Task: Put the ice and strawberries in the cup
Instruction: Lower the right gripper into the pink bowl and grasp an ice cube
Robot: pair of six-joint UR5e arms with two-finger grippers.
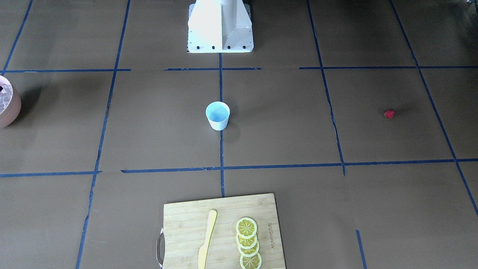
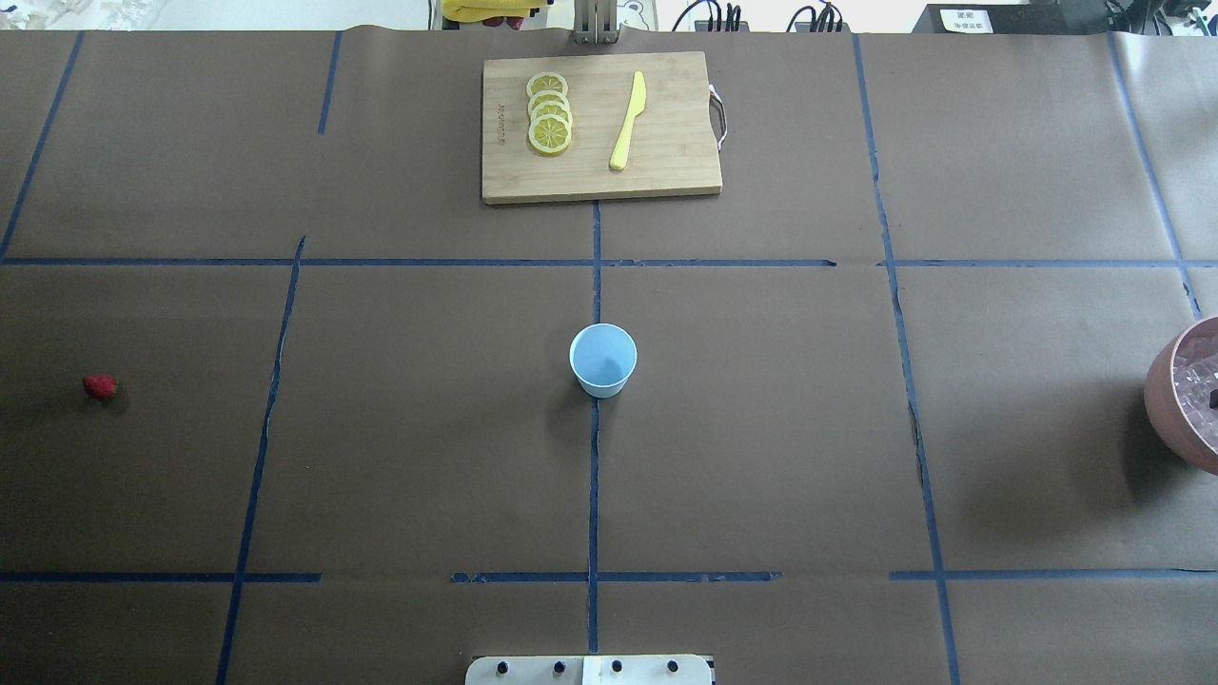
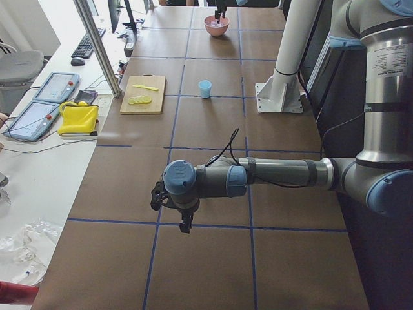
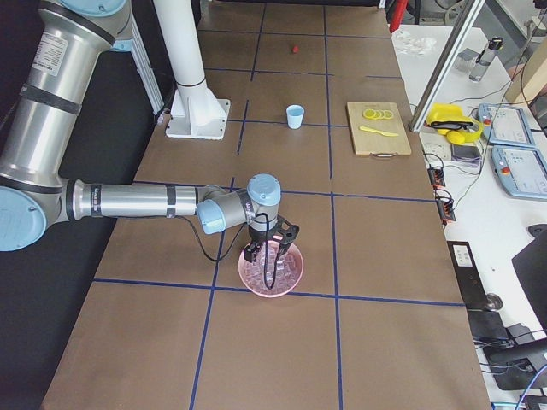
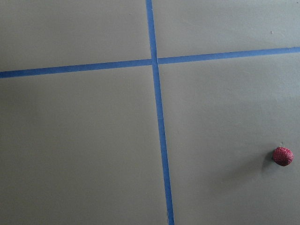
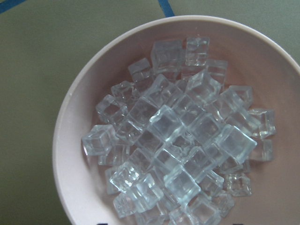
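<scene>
Blue tape lines (image 2: pixel 592 476) gridded the brown table (image 2: pixel 428 428); the cup (image 2: pixel 602 360) was white outside, pale blue inside, the strawberry (image 2: pixel 99 385) red.

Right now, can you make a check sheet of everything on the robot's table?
Surface: brown table with blue tape lines.
Job's things: cup upright at mid-table, looks empty; strawberry alone on the robot's left; ice piled in the pink bowl on its right.
Clutter: cutting board with lemon slices and a yellow knife.
Grippers: left gripper above the table; right gripper over the bowl; open or shut, cannot tell.
Cables: black cable on the left arm.
Surroundings: side bench with tablets.
</scene>
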